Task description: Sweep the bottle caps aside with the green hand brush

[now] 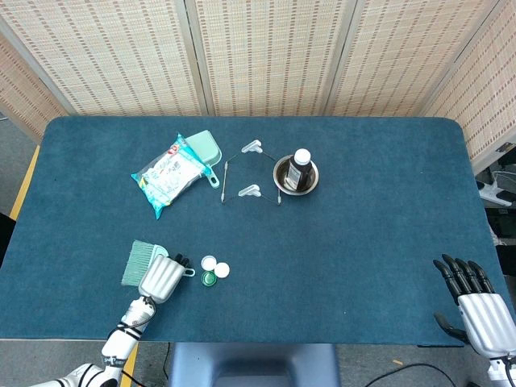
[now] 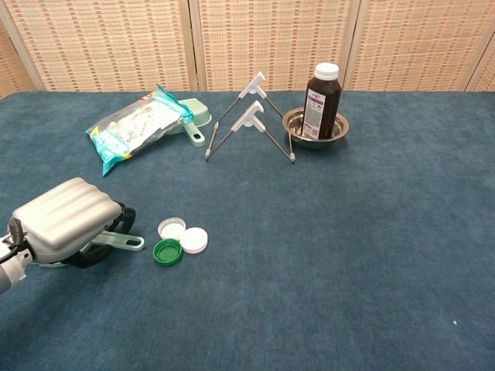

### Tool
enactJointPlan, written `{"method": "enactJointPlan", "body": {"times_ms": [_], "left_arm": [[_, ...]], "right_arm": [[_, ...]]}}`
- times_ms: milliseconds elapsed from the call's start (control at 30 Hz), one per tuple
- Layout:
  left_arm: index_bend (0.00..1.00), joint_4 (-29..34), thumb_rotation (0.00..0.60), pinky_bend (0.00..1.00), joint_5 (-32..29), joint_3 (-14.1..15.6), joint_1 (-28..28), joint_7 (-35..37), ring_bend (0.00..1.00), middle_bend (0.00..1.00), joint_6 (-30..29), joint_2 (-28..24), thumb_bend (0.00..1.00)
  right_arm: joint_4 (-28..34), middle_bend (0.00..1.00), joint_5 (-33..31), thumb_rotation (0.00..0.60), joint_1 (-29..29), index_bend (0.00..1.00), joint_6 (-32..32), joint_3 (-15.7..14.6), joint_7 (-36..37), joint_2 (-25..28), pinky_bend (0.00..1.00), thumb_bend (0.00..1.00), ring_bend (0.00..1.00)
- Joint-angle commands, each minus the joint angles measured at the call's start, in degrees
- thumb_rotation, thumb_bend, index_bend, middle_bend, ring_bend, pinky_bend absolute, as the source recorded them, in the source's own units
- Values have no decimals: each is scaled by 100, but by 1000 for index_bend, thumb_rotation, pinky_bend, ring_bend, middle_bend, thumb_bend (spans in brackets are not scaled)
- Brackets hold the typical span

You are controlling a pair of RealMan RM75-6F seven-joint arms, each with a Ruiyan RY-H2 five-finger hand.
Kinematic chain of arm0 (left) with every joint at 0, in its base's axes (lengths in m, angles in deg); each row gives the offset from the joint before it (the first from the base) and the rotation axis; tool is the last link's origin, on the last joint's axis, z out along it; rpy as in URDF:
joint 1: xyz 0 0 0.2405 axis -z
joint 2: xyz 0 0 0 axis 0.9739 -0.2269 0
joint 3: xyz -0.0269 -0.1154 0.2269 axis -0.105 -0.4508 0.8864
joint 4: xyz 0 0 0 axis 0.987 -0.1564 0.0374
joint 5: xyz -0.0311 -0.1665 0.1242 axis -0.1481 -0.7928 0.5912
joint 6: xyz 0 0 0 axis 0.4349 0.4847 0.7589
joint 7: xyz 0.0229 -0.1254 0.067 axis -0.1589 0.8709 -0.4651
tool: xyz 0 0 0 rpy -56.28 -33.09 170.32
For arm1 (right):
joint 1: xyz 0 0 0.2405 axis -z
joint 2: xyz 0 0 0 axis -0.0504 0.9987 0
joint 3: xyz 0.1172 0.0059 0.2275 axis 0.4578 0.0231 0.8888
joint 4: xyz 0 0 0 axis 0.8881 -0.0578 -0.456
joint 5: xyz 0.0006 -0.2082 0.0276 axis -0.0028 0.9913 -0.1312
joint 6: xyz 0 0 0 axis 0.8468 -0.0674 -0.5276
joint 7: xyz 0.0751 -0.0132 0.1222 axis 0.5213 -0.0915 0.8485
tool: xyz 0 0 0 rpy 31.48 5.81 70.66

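Note:
The green hand brush lies near the table's front left, bristles to the left, its handle tip sticking out to the right. My left hand sits over the handle with its fingers curled around it; in the chest view the left hand hides most of the brush. Just right of the handle tip lie two white caps and a green cap, touching one another. My right hand hangs at the table's front right corner, fingers spread, holding nothing.
At the back left a snack bag lies partly on a mint dustpan. A wire stand is at the back centre. Beside it a brown bottle stands in a metal bowl.

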Motion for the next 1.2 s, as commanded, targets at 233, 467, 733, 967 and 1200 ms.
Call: {"method": "enactJointPlan", "body": {"times_ms": [233, 467, 733, 967, 1200], "left_arm": [[710, -474, 600, 841, 661, 161, 71, 1075, 748, 772, -772, 153, 681], [743, -676, 600, 881, 1349, 119, 11, 4388, 748, 841, -2367, 77, 801], [744, -610, 600, 882, 1175, -20, -15, 7010, 748, 862, -2863, 10, 830], [747, -1008, 600, 881, 1090, 165, 38, 7418, 749, 866, -2498, 213, 832], [750, -1550, 600, 882, 1098, 232, 181, 7429, 749, 867, -2236, 556, 833]], "right_arm": [[2, 0, -26, 600, -2, 0, 16, 11, -33, -18, 0, 208, 0], [20, 0, -34, 600, -19, 0, 83, -4, -109, -42, 0, 208, 0], [51, 0, 10, 600, -11, 0, 92, -35, -195, -60, 0, 207, 0], [58, 0, 39, 600, -11, 0, 86, -49, -151, -33, 0, 208, 0], [42, 0, 32, 600, 5, 0, 36, -38, -27, 16, 0, 208, 0]]}}
